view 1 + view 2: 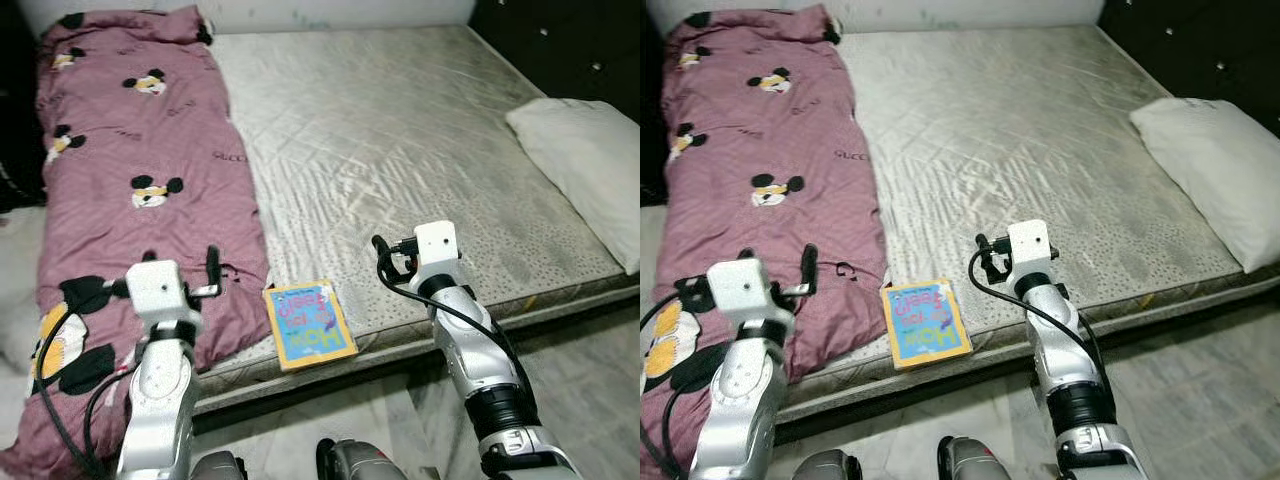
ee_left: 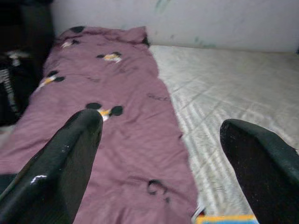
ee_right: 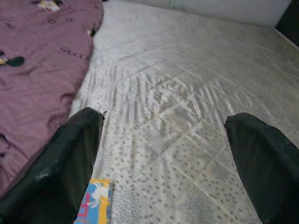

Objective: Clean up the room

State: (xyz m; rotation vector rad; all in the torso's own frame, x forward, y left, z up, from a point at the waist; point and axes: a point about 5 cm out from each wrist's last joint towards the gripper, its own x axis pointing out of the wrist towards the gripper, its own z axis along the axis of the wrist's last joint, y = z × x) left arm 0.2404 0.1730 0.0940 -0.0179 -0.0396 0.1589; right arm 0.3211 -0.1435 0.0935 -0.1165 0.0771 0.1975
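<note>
- Bedroom scene: bare grey mattress (image 1: 400, 140) across the frame, dark furniture along the far right, pale floor in front of the robot.
- Taking the book (image 1: 309, 324) as the marker, 1 mauve quilt (image 1: 130, 200) with cartoon mouse heads lies to its left, stretched along the mattress and spilling over the near edge toward the floor.
- Left gripper (image 2: 159, 154) hovers over the quilt's near end, just left of the book, fingers spread wide, nothing between them.
- There's the book itself: yellow-bordered, blue cover, flat at the mattress's near edge, touching or just beside the quilt's hem.
- Right gripper (image 3: 163, 158) hangs just right of the book and slightly beyond it, above bare mattress, also wide and empty; the book's corner peeks in beside 1 finger in the right wrist view.
- Far right of the book, a white pillow (image 1: 590, 160) sits at the mattress edge.
- Progress call: early going, I'd say. Quilt unfolded, book not yet picked up, pillow off to the side, so the tidying looks largely ahead, and the book sits between both pincers.
</note>
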